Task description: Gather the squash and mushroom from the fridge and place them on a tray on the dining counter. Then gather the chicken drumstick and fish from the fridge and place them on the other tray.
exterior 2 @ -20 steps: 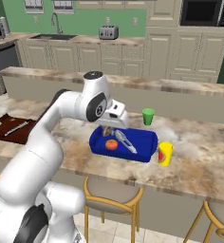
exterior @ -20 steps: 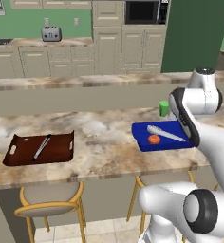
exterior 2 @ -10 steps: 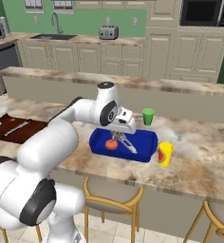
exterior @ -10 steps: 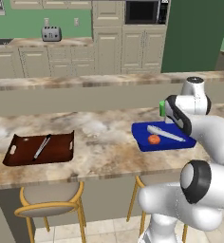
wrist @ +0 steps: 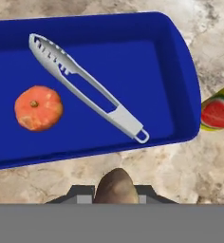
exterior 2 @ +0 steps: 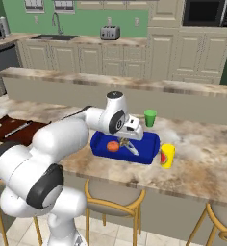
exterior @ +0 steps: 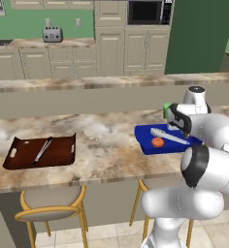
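I am holding the mushroom point(wrist: 115, 185), a brownish rounded cap clamped between my fingers point(wrist: 80, 192), just short of the near rim of the blue tray point(wrist: 180, 61) on the dining worktop point(exterior: 106, 145). The squash point(wrist: 38, 107), orange and round, already lies in the tray's left part, with a pair of white tongs point(wrist: 88, 88) lying slantwise beside it toward the middle. To do this step well, I judge I should carry the mushroom forward over the rim until it hangs above bare blue floor, best the open patch on the near side of the tongs, then lower close before parting the fingers so it does not roll. A yellow cup point(exterior 2: 167, 155) stands just beside the tray's right end; I should keep clear of it.
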